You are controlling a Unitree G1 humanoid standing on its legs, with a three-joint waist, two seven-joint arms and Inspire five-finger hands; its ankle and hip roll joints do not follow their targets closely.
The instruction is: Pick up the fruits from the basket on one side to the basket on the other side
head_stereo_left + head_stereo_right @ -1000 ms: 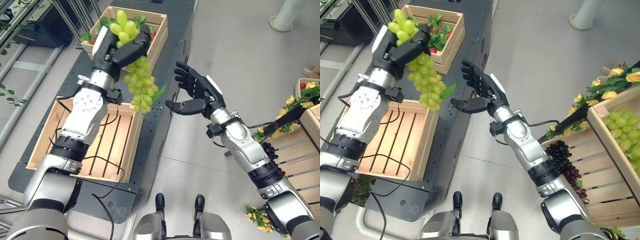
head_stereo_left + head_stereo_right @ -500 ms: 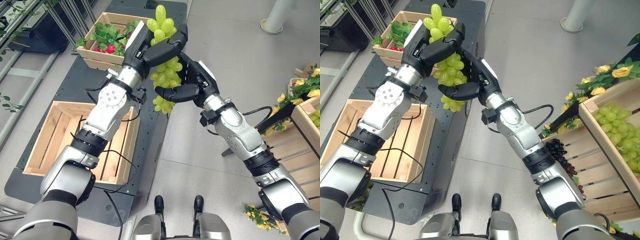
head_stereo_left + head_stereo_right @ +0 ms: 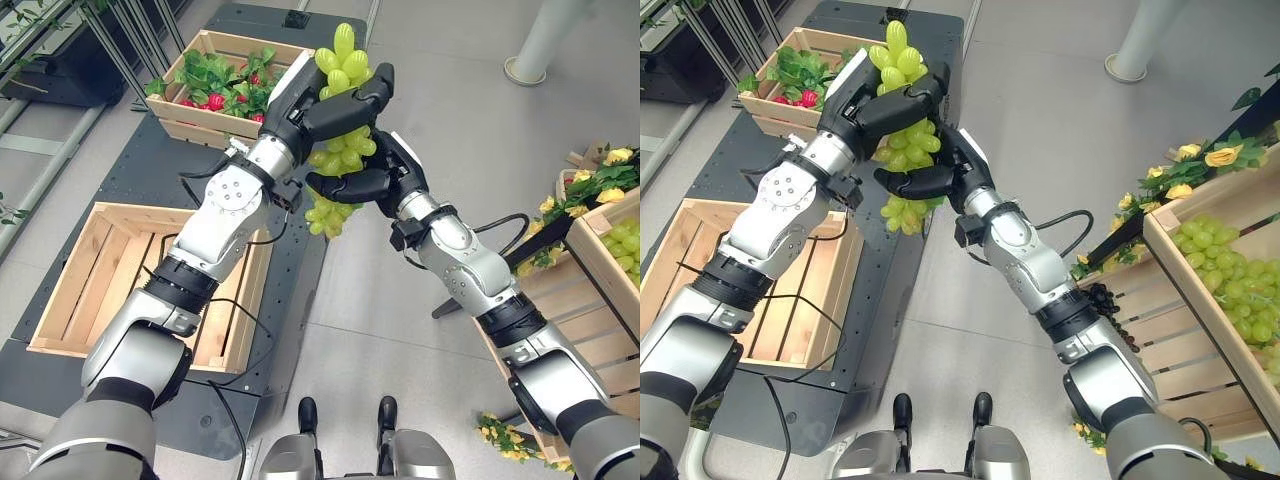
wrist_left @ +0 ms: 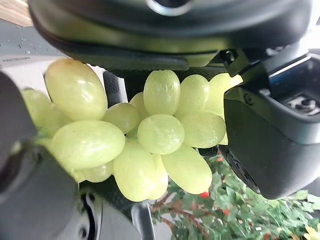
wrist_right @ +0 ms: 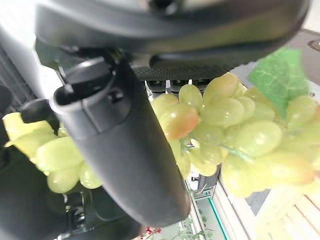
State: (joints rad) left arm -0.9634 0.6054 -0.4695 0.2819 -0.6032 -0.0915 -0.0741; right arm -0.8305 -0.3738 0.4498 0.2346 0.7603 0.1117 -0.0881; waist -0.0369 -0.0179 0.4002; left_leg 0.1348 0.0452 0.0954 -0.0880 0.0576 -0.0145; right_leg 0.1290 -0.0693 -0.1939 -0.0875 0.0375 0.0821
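A bunch of green grapes (image 3: 336, 205) hangs in mid-air between the two sides, above the right edge of the dark platform (image 3: 130, 170). My left hand (image 3: 322, 102) is shut on its upper part, with a few grapes sticking out above the fingers. My right hand (image 3: 396, 172) is open round the middle of the same bunch from the right, its thumb across the front of the fruit. Both wrist views show the grapes (image 4: 160, 132) (image 5: 225, 115) pressed close against dark fingers. An empty slatted crate (image 3: 95, 265) lies at the lower left. A crate of green grapes (image 3: 1225, 280) stands at the right.
A crate of red radishes and green leaves (image 3: 215, 85) sits at the back of the platform. Dark grapes (image 3: 1102, 298) lie on a slatted stand at the right, with yellow flowers (image 3: 598, 172) around it. A white pillar base (image 3: 530, 68) stands at the back right.
My left arm swung the grape bunch to the right, away from the radish crate. My right hand, open and apart a second ago, is now round the bunch, still open. The camera shifted too.
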